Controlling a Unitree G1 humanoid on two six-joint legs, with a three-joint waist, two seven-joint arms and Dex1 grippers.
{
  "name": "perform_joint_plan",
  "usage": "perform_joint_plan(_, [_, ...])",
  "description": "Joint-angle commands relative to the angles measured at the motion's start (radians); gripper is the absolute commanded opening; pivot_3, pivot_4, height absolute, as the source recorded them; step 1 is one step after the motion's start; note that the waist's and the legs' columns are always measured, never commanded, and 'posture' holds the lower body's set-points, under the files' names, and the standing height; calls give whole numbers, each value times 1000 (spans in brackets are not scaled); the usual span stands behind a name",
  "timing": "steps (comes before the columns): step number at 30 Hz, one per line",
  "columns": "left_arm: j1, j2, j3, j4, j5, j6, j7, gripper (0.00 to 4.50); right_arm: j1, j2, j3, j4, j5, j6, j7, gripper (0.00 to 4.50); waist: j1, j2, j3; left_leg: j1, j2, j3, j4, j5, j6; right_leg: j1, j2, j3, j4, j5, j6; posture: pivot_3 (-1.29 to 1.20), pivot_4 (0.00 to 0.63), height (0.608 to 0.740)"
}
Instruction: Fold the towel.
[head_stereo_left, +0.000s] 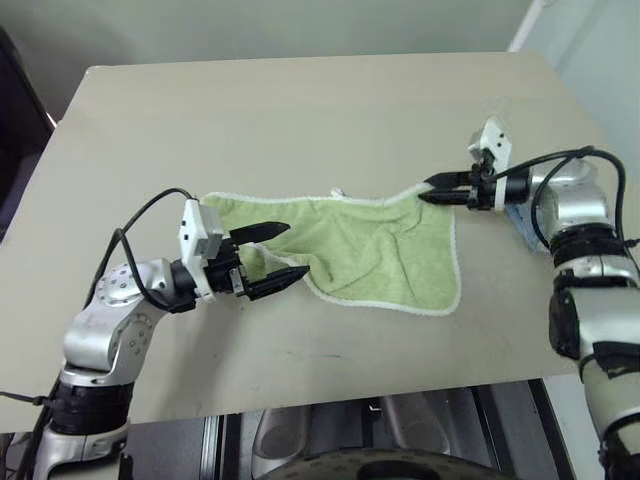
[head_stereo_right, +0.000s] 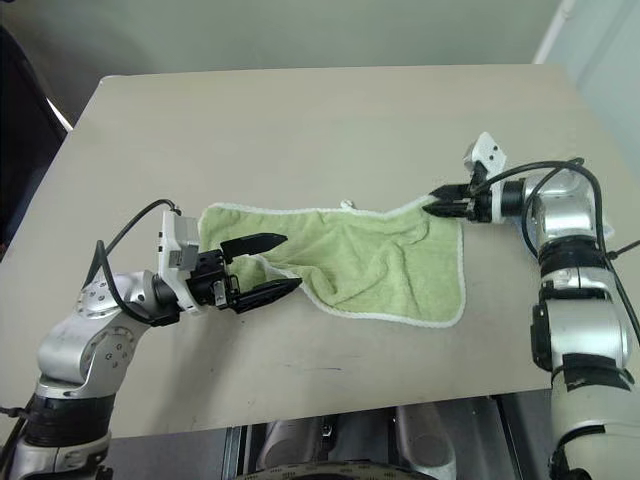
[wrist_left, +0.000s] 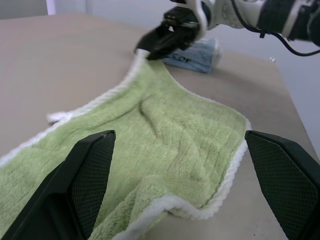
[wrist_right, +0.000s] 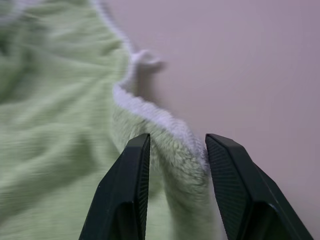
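Towel (head_stereo_left: 370, 250) corner sits pinched between my right pincer's (head_stereo_left: 432, 192) fingers; my left pincer (head_stereo_left: 285, 252) gapes wide over its other end.

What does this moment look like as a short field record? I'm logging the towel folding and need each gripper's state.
surface: beige table
towel: light green, white edging, spread rumpled on the table
right gripper: jaws shut on the towel's far right corner, lifting it slightly
left gripper: jaws open, both over the towel's near left edge, not yet closed
other item: folded light blue cloth beyond the right gripper
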Motion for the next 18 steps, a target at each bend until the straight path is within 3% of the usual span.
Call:
perform_joint_plan(1, [-21, -8, -2, 10, 5, -30, -13, 4500, 173, -37, 64, -395, 69, 151, 54, 1840, 5, 0, 0, 0, 0, 0, 0, 1, -1, 1, 0, -1, 0, -1, 0, 0, 150, 703])
perform_joint_plan(5, [-21, -13, -10, 32, 15, -50, -28, 4500, 241, -52, 44, -579, 117, 255, -3, 1840, -1, 0, 0, 1, 0, 1, 1, 1, -2, 2, 0, 0, 2, -2, 0, 0, 150, 703])
perform_joint_plan(10, [-27, -18, -24, 50, 32, -74, -45, 4500, 241, -66, 48, -522, 81, 173, -93, 1840, -5, 0, 0, 7, 0, 0, 1, 2, -1, 7, 1, 1, 4, -3, 1, 0, 150, 703])
perform_joint_plan(18, [-31, -30, -33, 56, 44, -89, -46, 4500, 276, -127, 60, -520, 91, 87, -91, 1840, -1, 0, 0, 4, 0, 0, 1, 2, -1, 4, 1, 1, 5, -4, 3, 0, 150, 703])
